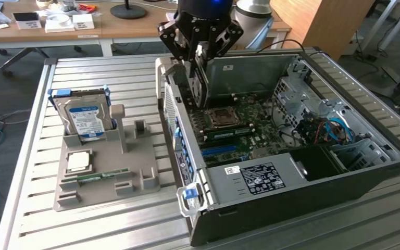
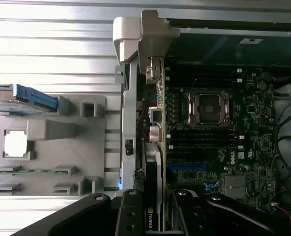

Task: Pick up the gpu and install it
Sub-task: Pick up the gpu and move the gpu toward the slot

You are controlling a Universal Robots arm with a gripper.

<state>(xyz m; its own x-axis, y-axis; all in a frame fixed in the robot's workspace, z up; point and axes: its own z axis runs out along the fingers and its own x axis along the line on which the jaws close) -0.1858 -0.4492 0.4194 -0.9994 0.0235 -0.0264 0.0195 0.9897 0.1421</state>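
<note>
GPU (image 1: 198, 86) hangs upright, on edge, in the gripper (image 1: 198, 56), inside the open top of the computer case (image 1: 366, 172). It sits close against the case wall on the exterior view's left. Jaws are clamped on the card's upper edge, one finger on each face. The dark cooler face shows in the exterior view. The card's lower edge appears beside the CPU socket (image 1: 221, 117). It does not touch a slot. Cannot tell whether it touches the motherboard (image 1: 249, 125). In the wrist view the GPU (image 2: 154, 167) is seen edge-on, with a thin green board edge next to the black cooler. It runs parallel to the case wall (image 2: 128, 98) and just inside it, and the gripper (image 2: 155, 209) straddles it. The motherboard (image 2: 234, 137) lies open beside the card, with the bare CPU socket (image 2: 208, 107) and a blue slot (image 2: 187, 166) near the card's edge. The case lies on its side on a slatted metal table (image 1: 116, 73). A labelled power supply (image 1: 259, 177) sits at the near end of the case. Outside the case, on the exterior view's left, a grey holder (image 1: 137, 172) carries a blue-labelled hard drive (image 1: 85, 117) standing upright. A small green RAM stick (image 1: 102, 176) lies in one of its grooves, well apart from the gripper.
</note>
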